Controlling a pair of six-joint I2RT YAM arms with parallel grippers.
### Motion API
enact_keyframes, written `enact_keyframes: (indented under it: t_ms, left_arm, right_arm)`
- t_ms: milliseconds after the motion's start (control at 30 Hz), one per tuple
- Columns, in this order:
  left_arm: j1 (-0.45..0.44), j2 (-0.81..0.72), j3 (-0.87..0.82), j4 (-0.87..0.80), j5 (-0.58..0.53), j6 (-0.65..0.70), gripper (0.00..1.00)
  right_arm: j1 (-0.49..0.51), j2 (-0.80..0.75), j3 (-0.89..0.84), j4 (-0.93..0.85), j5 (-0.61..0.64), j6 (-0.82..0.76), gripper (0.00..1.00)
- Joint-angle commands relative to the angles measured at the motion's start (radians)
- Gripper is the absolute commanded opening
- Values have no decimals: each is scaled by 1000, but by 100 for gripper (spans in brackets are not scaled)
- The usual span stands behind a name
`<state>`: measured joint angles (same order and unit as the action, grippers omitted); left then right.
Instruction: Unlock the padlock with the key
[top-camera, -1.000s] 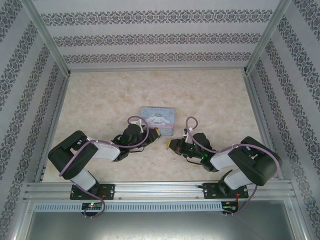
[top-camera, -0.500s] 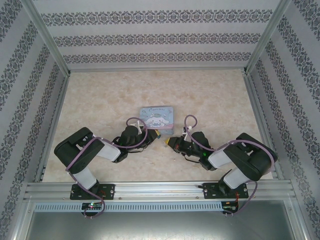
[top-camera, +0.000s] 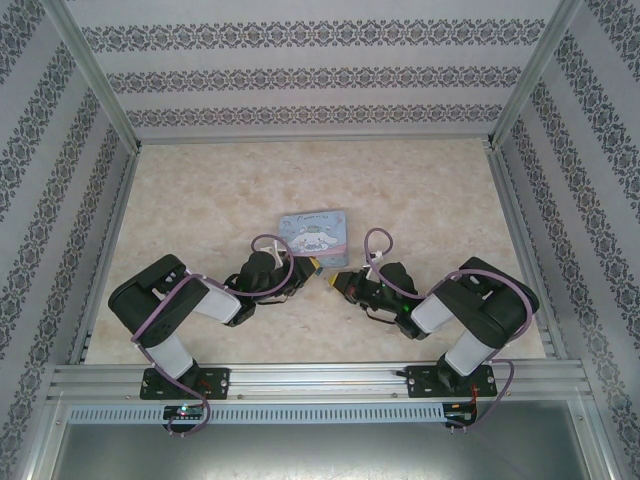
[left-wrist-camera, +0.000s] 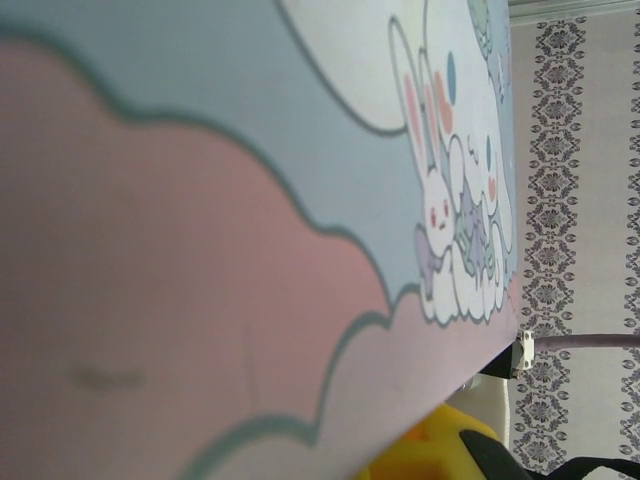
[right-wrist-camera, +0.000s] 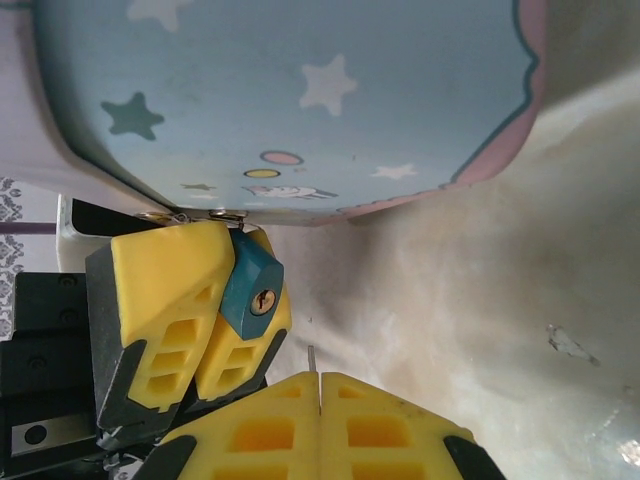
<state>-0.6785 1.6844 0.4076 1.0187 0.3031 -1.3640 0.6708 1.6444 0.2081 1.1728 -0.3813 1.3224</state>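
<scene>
In the right wrist view the padlock (right-wrist-camera: 250, 288) is a small teal-blue block with bevelled corners and a round brass keyhole on the face turned to the camera. Its top meets thin silvery metal loops at the rim of the tin (right-wrist-camera: 300, 100). The left jaws are clamped on the padlock. Their 2 chunky yellow plastic fingers (right-wrist-camera: 165, 300), moulded with rectangular pockets and backed in black, press on the teal body from either side. Just below, the right jaws are pressed together, their 2 yellow fingers (right-wrist-camera: 390, 430) meeting along a fine seam. From that seam the key (right-wrist-camera: 311, 360) stands up as a thin grey metal sliver (the rest of it is hidden between the pads). It sits just beside the padlock and below it, not touching it. The tin is smooth and pale blue with rounded corners, printed with white and teal stars and a pink cloud border. The left wrist view, very close to it, shows glossy pink clouds and white long-eared cartoon animals. From above, the tin lies flat near the middle of the worktop (top-camera: 200, 200), a matte cream surface with marble veining. The left arm (top-camera: 175, 300) and the right arm (top-camera: 470, 305) both reach in to the tin's near edge.
</scene>
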Motion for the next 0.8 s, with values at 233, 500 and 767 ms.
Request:
enact_keyframes:
  t_ms: [233,500,767]
  left_arm:
    - [8,-6,-18,83,1,-6,0]
    - [8,-13,-21,73,2,1,0]
    - [8,-14,-20,70,1,3,0]
  right_arm:
    - [14,44,39,91,17,26,0]
    - [14,57,52,100,17,34,0]
    - [15,71,63,120,13,43,0]
